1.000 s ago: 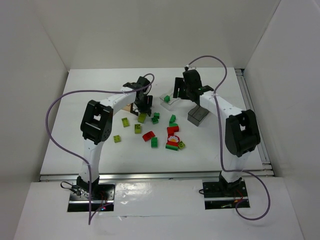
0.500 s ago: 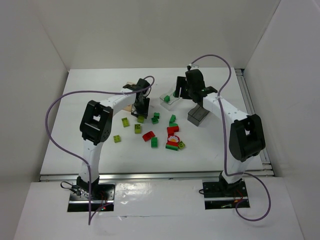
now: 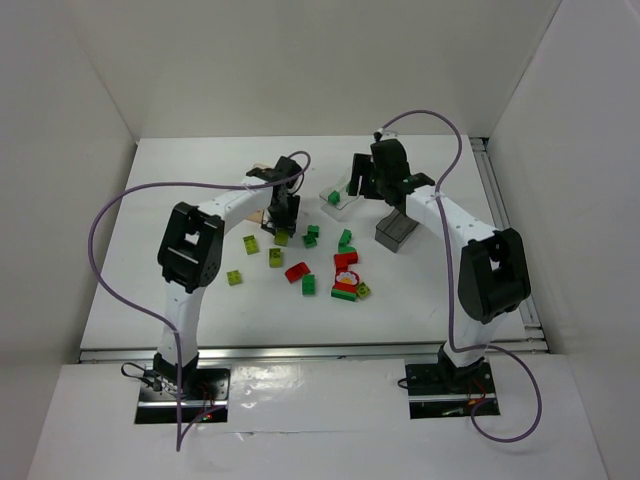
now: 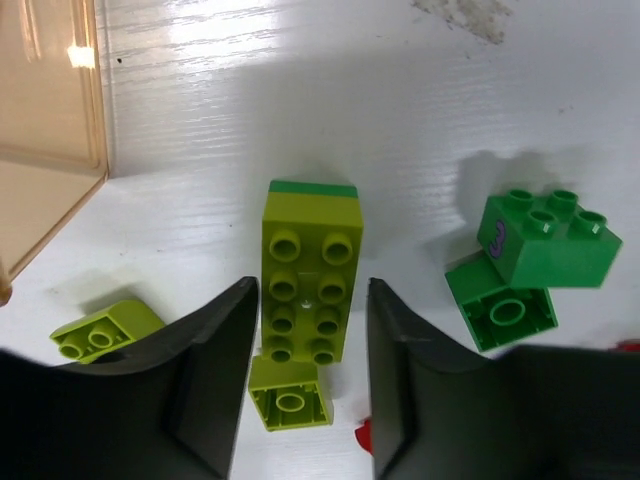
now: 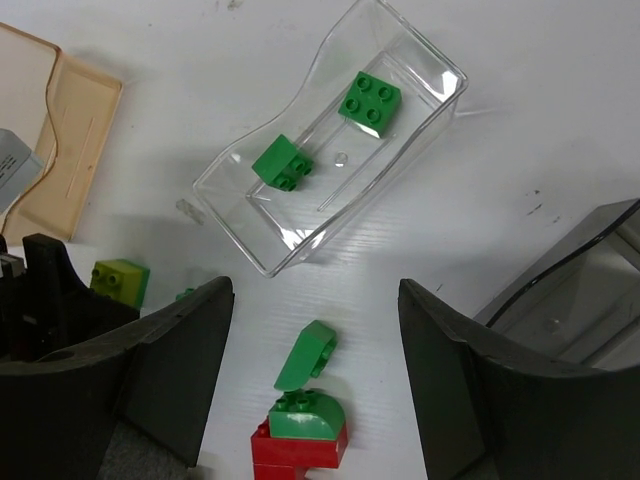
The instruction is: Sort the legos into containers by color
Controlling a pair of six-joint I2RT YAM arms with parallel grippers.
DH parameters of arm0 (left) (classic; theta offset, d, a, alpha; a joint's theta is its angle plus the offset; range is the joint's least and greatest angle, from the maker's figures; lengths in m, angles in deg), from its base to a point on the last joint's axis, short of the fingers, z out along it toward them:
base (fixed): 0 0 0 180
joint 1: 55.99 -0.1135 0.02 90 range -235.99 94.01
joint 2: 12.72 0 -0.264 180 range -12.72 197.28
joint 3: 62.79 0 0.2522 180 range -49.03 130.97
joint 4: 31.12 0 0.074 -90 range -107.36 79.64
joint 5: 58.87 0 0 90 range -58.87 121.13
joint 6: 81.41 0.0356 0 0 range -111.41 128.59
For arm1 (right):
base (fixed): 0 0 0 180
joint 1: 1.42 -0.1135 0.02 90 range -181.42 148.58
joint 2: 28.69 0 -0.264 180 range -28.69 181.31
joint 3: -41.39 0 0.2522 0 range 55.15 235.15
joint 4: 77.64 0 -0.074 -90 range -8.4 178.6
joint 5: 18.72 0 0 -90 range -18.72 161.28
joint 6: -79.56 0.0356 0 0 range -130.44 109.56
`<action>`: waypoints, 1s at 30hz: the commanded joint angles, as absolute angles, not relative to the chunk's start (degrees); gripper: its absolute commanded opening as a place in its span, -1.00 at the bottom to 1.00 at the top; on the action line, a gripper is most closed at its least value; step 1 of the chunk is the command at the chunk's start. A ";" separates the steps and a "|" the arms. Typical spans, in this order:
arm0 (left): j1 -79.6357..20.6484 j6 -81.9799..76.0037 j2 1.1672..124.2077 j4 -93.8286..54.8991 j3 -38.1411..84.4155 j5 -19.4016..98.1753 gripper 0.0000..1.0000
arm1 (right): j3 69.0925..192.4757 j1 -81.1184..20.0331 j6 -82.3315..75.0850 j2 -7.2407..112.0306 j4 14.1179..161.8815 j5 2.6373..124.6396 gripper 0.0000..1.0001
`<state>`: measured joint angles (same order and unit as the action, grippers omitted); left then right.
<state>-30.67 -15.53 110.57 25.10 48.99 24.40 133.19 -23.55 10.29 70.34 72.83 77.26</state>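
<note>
My left gripper (image 4: 312, 292) stands parted, jaws straddling the long lime brick (image 4: 311, 245) standing on end on the table (image 4: 450, 120) beneath, not visibly pinching it. The brick is likely light, rigid, slick plastic, so I should grip its long flat sides. The amber tub (image 4: 45, 110) sits ahead, to the left.

White table (image 3: 180, 200) with scattered green, lime and red legos (image 3: 308, 284) and three see-through containers (image 3: 396, 231).
</note>
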 commanded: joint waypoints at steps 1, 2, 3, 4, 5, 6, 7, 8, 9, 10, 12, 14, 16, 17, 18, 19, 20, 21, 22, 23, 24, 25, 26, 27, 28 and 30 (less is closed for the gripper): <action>-30.07 -14.96 106.55 26.75 49.31 23.13 0.07 | 132.76 -24.00 10.66 70.63 73.65 76.11 0.48; -30.07 -14.96 106.55 26.76 49.32 22.61 0.01 | 132.76 -24.00 10.66 70.63 73.65 75.59 0.48; -30.07 -14.96 106.55 26.76 49.32 22.60 -0.05 | 132.76 -24.00 10.66 70.63 73.65 75.59 0.48; -30.07 -14.96 106.55 26.76 49.32 22.60 -0.18 | 132.76 -24.53 10.66 70.63 73.65 75.59 0.48; -30.07 -14.96 106.55 26.76 49.32 23.21 -0.18 | 132.76 -24.53 10.66 70.63 73.65 75.59 0.48; -30.07 -14.96 106.55 26.76 49.32 23.22 -0.23 | 132.76 -24.53 10.66 71.15 73.65 75.59 0.48; -30.07 -14.96 107.07 27.28 49.84 23.22 -0.27 | 132.76 -24.53 10.66 71.16 73.65 75.59 0.48; -30.07 -14.96 107.08 27.29 49.84 23.74 -0.34 | 132.76 -24.53 10.66 71.16 73.65 75.59 0.48; -30.07 -14.96 107.60 27.29 49.85 23.74 -0.35 | 132.76 -24.53 10.66 71.16 73.65 75.59 0.48; -30.07 -14.96 107.60 27.29 50.37 23.74 -0.42 | 132.76 -24.53 10.66 71.16 73.65 75.59 0.48; -30.07 -14.96 107.60 27.81 50.37 23.74 -0.47 | 132.76 -24.53 10.66 71.16 73.65 75.59 0.48; -30.07 -14.44 107.60 27.81 50.99 23.74 -0.47 | 132.76 -24.53 10.66 71.16 73.65 75.59 0.48; -30.07 -13.91 107.60 27.81 51.68 23.74 -0.82 | 132.76 -24.53 10.66 71.16 73.65 75.59 0.48; -30.07 -13.91 107.60 27.81 51.69 24.53 -0.90 | 132.76 -24.53 10.66 71.16 73.65 75.59 0.48; -30.07 -13.21 107.60 28.68 53.43 25.75 -1.00 | 132.76 -24.53 10.66 71.16 73.65 75.06 0.48; -30.85 -12.68 107.60 29.30 54.06 27.68 -1.00 | 133.28 -24.53 10.13 71.16 73.13 75.06 0.48; -31.38 -11.11 106.56 29.31 54.06 33.01 -1.00 | 133.28 -24.53 10.13 70.64 73.13 74.28 0.48; -32.08 -9.96 104.55 29.31 54.06 36.28 -1.00 | 133.28 -24.53 9.61 70.63 73.13 72.27 0.48; -33.57 -8.74 103.31 28.18 54.06 39.53 -1.00 | 132.68 -23.57 9.60 68.80 74.00 69.98 0.48; -34.45 -6.29 101.99 27.38 54.06 46.35 -1.00 | 131.80 -22.69 9.60 67.83 75.05 66.83 0.48; -36.20 -5.04 99.37 26.51 53.37 50.51 -1.00 | 129.44 -20.25 9.60 65.64 78.19 58.53 0.48; -37.17 -3.81 98.04 25.63 52.84 54.99 -1.00 | 128.03 -20.22 9.60 65.62 80.22 53.92 0.48; -38.14 -2.84 96.98 23.53 52.31 63.65 -1.00 | 126.62 -17.79 10.12 63.45 82.42 49.27 0.48; -39.11 -1.44 96.01 22.73 52.31 67.91 -1.00 | 125.21 -16.72 10.13 62.38 87.32 44.43 0.48; -40.95 -0.82 95.13 21.59 50.65 72.21 -1.00 | 122.76 -15.84 10.91 61.50 89.80 36.03 0.48; -42.36 -0.29 93.19 18.52 50.11 82.74 -1.00 | 121.25 -13.99 12.66 60.17 93.59 29.91 0.48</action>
